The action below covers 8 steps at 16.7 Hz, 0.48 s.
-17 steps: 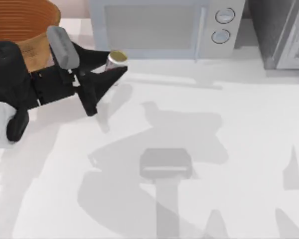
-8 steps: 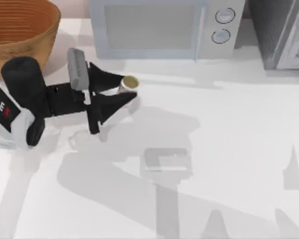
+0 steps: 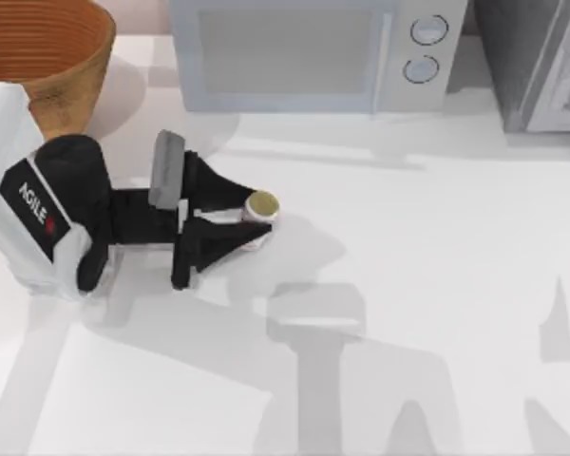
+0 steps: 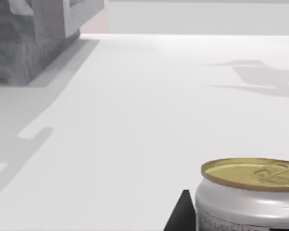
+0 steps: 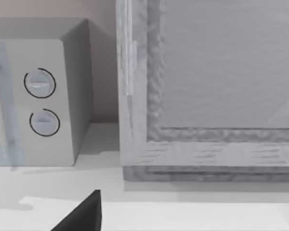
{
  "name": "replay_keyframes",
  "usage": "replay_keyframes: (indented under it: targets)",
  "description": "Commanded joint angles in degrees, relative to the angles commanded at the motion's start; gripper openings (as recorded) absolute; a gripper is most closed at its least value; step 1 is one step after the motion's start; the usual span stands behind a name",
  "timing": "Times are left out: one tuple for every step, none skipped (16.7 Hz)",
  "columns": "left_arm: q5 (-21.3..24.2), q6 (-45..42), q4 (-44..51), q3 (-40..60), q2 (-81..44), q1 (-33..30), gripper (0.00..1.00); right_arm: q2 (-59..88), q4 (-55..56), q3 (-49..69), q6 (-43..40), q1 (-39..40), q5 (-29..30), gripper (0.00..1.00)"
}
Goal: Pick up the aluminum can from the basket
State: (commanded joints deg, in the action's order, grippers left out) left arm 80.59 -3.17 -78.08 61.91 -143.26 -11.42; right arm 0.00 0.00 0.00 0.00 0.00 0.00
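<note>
Top view: left hand (image 3: 230, 226) clamped upright aluminum can (image 3: 260, 208), axis vertical, over tabletop (image 3: 437, 285), well clear of basket (image 3: 47, 57).

**Fixtures on the white table**

A pale grey box-shaped microwave (image 3: 309, 52) with two round dials (image 3: 427, 30) stands at the far edge of the white tabletop (image 3: 437, 285). Just right of it sits a grey textured cabinet (image 3: 541, 62).

Light was bright and even. The arm (image 3: 66, 223) and microwave (image 3: 309, 52) threw soft grey shadows across the white table (image 3: 437, 237). No glare; edges stayed crisp.
</note>
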Motion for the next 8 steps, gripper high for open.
replay_keyframes:
  targets:
    - [0.63, -0.03, -0.21, 0.42, -0.50, -0.14, 0.00, 0.00, 0.00, 0.00, 0.00, 0.00, 0.00, 1.00]
    - [0.63, -0.03, -0.21, 0.42, -0.50, -0.14, 0.00, 0.00, 0.00, 0.00, 0.00, 0.00, 0.00, 1.00]
    - [0.63, -0.03, -0.21, 0.42, -0.50, -0.14, 0.00, 0.00, 0.00, 0.00, 0.00, 0.00, 0.00, 1.00]
    - [0.63, -0.03, -0.21, 0.42, -0.50, -0.14, 0.00, 0.00, 0.00, 0.00, 0.00, 0.00, 0.00, 1.00]
    - [0.63, -0.03, -0.21, 0.42, -0.50, -0.14, 0.00, 0.00, 0.00, 0.00, 0.00, 0.00, 0.00, 1.00]
    - [0.63, -0.03, -0.21, 0.42, -0.50, -0.14, 0.00, 0.00, 0.00, 0.00, 0.00, 0.00, 0.00, 1.00]
    - [0.63, -0.03, -0.21, 0.42, -0.50, -0.14, 0.00, 0.00, 0.00, 0.00, 0.00, 0.00, 0.00, 1.00]
    - [0.63, -0.03, -0.21, 0.42, -0.50, -0.14, 0.00, 0.00, 0.00, 0.00, 0.00, 0.00, 0.00, 1.00]
